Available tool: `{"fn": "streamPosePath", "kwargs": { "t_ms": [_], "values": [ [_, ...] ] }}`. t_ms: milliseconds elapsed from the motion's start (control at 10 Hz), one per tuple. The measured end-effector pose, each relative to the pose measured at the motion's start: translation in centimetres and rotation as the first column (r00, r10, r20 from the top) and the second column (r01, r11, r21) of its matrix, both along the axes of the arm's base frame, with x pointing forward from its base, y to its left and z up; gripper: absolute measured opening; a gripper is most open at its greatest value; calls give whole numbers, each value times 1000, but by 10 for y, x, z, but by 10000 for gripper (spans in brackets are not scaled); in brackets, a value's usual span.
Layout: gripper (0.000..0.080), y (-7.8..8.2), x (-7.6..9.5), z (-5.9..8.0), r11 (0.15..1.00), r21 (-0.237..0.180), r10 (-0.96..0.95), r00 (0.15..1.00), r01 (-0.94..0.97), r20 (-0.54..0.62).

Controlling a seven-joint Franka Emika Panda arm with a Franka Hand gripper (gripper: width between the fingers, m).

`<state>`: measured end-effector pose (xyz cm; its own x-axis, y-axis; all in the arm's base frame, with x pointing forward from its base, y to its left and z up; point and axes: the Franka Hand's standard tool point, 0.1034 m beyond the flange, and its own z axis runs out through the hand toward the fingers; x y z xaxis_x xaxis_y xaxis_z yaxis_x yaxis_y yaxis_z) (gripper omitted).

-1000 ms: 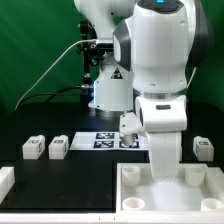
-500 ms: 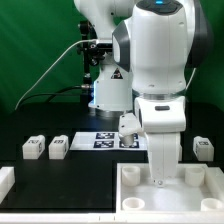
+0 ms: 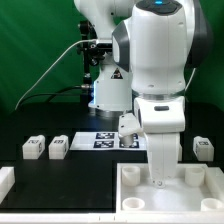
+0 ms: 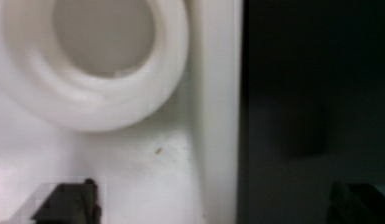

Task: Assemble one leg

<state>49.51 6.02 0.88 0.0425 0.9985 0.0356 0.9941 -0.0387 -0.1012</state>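
Observation:
Four small white legs with black-and-white tags lie on the black table: two at the exterior view's left (image 3: 33,148) (image 3: 58,148) and two at its right (image 3: 203,149), one mostly hidden behind the gripper. The large white tray (image 3: 135,195) with corner sockets sits at the front right. My gripper (image 3: 160,178) is low over the tray, close to the mostly hidden leg. In the wrist view the gripper (image 4: 210,204) is open, its dark fingertips (image 4: 64,203) wide apart, with only the tray's flat rim (image 4: 189,120) and a round socket (image 4: 100,55) beneath. No leg shows in the wrist view.
The marker board (image 3: 108,140) lies on the table behind the tray. Another white part (image 3: 5,181) shows at the front left edge. The robot's base and cables stand at the back before a green curtain.

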Motion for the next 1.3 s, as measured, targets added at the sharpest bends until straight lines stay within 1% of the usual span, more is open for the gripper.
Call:
{"fn": "streamPosePath", "kwargs": {
  "t_ms": [300, 400, 600, 700, 800, 900, 1000, 1100, 1200, 1300],
  "values": [
    [648, 0, 0, 1, 1000, 0, -6, 1000, 6, 1],
    [648, 4, -1, 10, 995, -10, -99, 995, 99, 6],
    [648, 26, -18, 27, 963, -24, -269, 963, 269, 4],
    [648, 38, -22, 34, 906, -34, -421, 907, 421, 7],
    [648, 61, -26, 42, 811, -35, -584, 812, 584, 15],
    [648, 85, -33, 43, 708, -30, -706, 708, 706, 17],
    [648, 92, -35, 41, 640, -26, -767, 641, 768, 16],
    [648, 91, -35, 41, 574, -30, -818, 575, 818, 6],
    [648, 92, -35, 41, 530, -34, -848, 530, 848, 1],
    [648, 97, -37, 41, 380, -53, -925, 380, 924, -13]
  ]
}}
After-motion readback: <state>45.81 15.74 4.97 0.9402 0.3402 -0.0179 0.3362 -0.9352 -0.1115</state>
